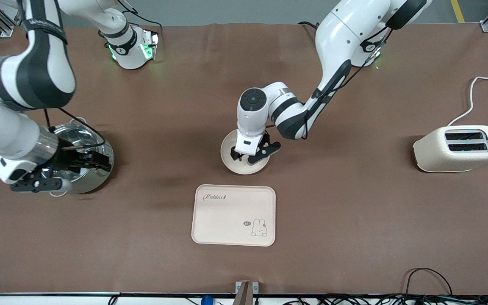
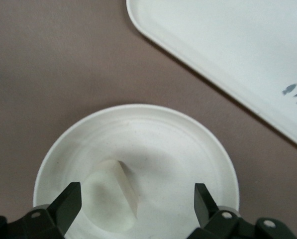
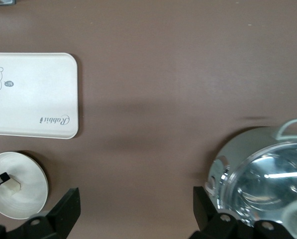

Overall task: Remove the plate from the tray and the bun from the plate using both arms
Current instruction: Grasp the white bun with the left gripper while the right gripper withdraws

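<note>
Nearest the front camera lies the tray (image 1: 234, 215), a rectangular cream piece with a rabbit print, flat on the brown table (image 1: 354, 220) and with nothing on it. Just farther from the camera than the tray, and apart from it, sits the plate (image 1: 232, 163), round and cream-beige with a raised rim. The bun (image 2: 113, 196), 1 small pale lump, rests inside the plate, seen clearly in the left wrist view. The left gripper (image 1: 250, 156) hangs low over the plate with its 2 fingers (image 2: 68, 204) spread wide on either side of the bun, released and holding nothing. At about the same depth, toward the right arm's end of the table, stands a pale grey-green pot (image 1: 85, 163) with pale handles. The right gripper (image 1: 53, 171) is over the pot's rim, its fingers (image 3: 66, 211) also spread apart and empty. Toward the left arm's end of the table, well apart from the plate, a cream toaster (image 1: 459, 148) stands with 2 dark slots on top and a white cord running away from it. Farthest from the camera are the 2 arm bases, lit green.
</note>
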Motion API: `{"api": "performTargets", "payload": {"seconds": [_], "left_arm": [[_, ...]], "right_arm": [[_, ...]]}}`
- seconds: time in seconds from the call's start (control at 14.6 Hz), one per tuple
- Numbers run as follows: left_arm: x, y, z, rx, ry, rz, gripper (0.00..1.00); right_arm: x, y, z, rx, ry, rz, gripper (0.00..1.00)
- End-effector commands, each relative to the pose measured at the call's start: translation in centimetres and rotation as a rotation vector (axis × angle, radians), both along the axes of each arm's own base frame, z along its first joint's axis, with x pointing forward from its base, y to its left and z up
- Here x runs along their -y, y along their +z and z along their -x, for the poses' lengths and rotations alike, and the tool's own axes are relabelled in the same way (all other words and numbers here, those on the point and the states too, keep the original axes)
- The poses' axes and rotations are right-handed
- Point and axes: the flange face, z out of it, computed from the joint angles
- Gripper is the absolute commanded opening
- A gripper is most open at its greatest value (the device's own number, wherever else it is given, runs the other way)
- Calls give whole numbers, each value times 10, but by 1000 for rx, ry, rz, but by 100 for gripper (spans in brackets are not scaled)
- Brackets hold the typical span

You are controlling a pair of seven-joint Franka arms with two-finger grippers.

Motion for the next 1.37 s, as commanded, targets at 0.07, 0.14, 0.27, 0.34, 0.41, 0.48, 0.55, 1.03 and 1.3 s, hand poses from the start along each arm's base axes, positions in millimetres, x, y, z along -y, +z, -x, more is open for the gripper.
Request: {"api": "performTargets", "payload": {"seconds": [0.07, 0.14, 0.27, 0.34, 0.41, 0.48, 0.55, 1.03, 1.3], "left_arm": [[6, -11, 11, 5, 0, -12, 100], [4, -17, 15, 2, 5, -7, 100], [2, -26, 21, -2, 16, 5, 95], [0, -29, 21, -1, 14, 5, 83], [-1, -29, 21, 11, -8, -4, 69], [-2, -29, 20, 19, -18, -9, 51], [-1, -29, 21, 19, -19, -8, 36], [-10, 23, 12, 31, -9, -71, 0], [-79, 80, -32, -38, -161, -144, 0]], "right_arm": [[21, 27, 2, -11, -17, 15, 100], [23, 32, 4, -6, -14, 21, 100], [23, 48, 12, 15, -6, 36, 100], [20, 54, 16, 21, 4, 34, 100], [25, 60, 23, 24, 2, 33, 100], [26, 64, 32, 24, 17, 52, 100], [31, 70, 39, 30, 30, 95, 100], [100, 101, 101, 30, 81, 109, 100], [107, 112, 126, 22, 76, 99, 100]]}}
